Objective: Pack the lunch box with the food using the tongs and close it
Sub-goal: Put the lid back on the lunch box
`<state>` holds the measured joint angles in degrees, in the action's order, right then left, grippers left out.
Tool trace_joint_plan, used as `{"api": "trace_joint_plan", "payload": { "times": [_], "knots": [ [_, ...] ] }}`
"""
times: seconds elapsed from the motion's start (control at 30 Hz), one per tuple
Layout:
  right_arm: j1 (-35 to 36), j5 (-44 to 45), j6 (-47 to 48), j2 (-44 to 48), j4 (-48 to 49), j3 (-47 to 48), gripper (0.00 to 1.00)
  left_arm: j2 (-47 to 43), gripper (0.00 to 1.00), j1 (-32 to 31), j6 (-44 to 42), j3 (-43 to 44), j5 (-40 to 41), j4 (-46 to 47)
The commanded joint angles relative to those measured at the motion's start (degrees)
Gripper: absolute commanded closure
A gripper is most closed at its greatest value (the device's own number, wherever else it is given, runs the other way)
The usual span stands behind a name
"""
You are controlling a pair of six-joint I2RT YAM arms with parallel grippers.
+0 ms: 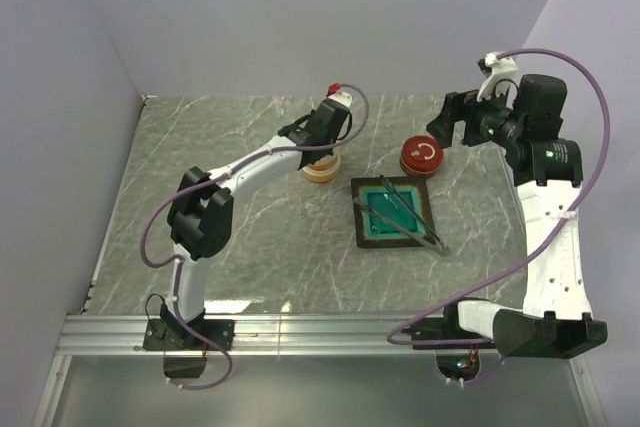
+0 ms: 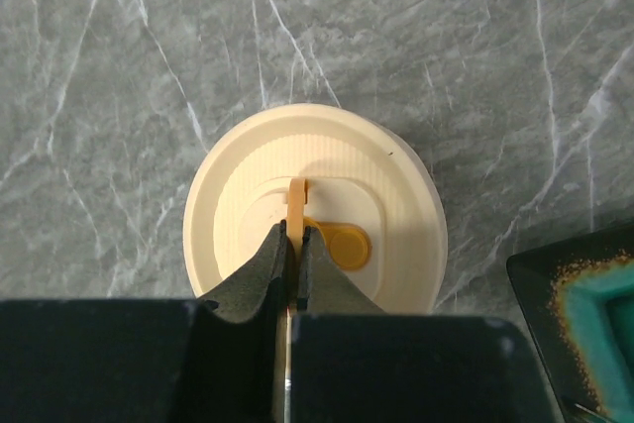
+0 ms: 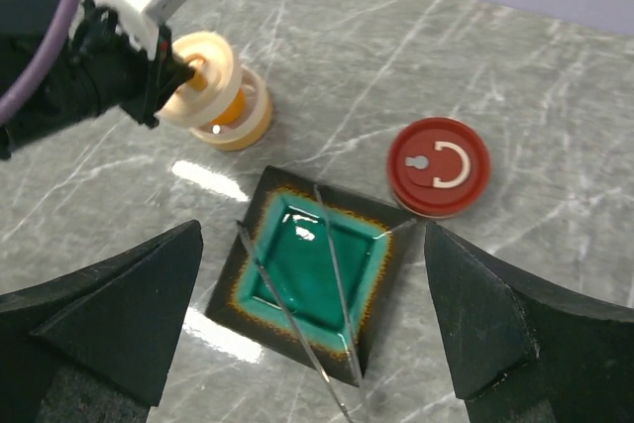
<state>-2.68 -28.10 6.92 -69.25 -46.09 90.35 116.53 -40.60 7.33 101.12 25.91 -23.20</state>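
As the tongs (image 1: 405, 215) are laid across the teal tray (image 1: 372, 235) near the middle of the desk (image 1: 200, 157), the right gripper (image 1: 455, 127) is held over the far right part with jaws spread wide, clear of them. The cream lid (image 2: 248, 175) is pinched by its tab (image 2: 297, 195) in the closed left gripper (image 2: 295, 237). In the right wrist view it is seen tilted off its pot (image 3: 248, 126), with something orange (image 3: 226, 112), likely food, underneath.
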Motion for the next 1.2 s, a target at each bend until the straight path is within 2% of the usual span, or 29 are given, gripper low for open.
{"api": "trace_joint_plan", "payload": {
  "times": [0.0,0.27,0.93,1.17],
  "knots": [
    [-2.1,-0.6,0.4,1.9,0.4,1.3,0.0,1.1,1.0,-0.4,3.9,2.4,4.8,1.2],
    [-3.0,-4.1,-0.4,3.5,1.3,0.5,0.0,7.2,1.0,-1.5,5.3,6.9,7.0,-1.7],
    [-3.4,-6.4,-1.1,2.9,2.1,-0.7,0.0,11.6,1.0,-3.0,4.5,10.1,7.3,-3.7],
    [-3.4,-7.2,-1.1,2.9,2.1,-1.0,0.0,13.8,1.0,-3.1,4.1,12.5,9.7,-6.7]
  ]
}}
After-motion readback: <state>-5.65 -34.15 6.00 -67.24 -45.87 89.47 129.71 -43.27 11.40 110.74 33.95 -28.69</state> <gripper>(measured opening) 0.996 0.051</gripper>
